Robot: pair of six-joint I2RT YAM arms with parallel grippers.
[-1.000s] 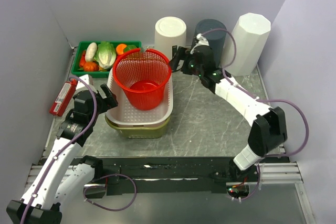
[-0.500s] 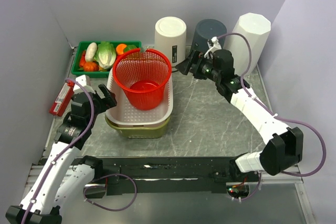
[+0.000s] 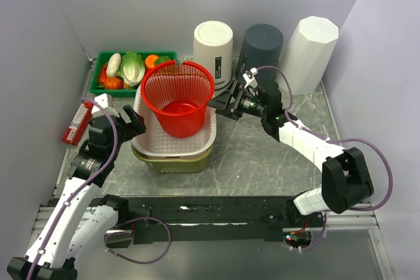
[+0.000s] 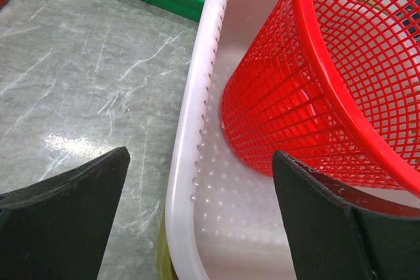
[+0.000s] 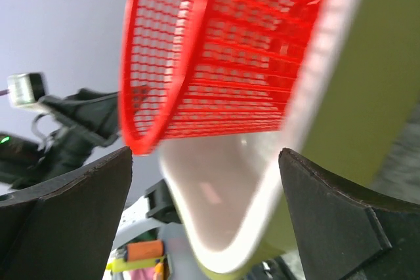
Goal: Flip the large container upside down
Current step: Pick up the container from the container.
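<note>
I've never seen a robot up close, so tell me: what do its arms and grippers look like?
The left arm and right arm are alike: white links between chunky black joints, with a thin purple cable looping along each. The left gripper and right gripper each have two broad black fingers.

Your two arms, the left arm point(image 3: 71, 196) and the right arm point(image 3: 303, 141), wear white link shells between black joint housings, and a purple cable point(image 3: 390, 178) loops along each. The left gripper point(image 4: 200, 155) and right gripper point(image 5: 205, 155) have broad matte black fingers point(image 4: 65, 221). A small green light point(image 5: 4, 140) seems to glow on the left arm.
</note>
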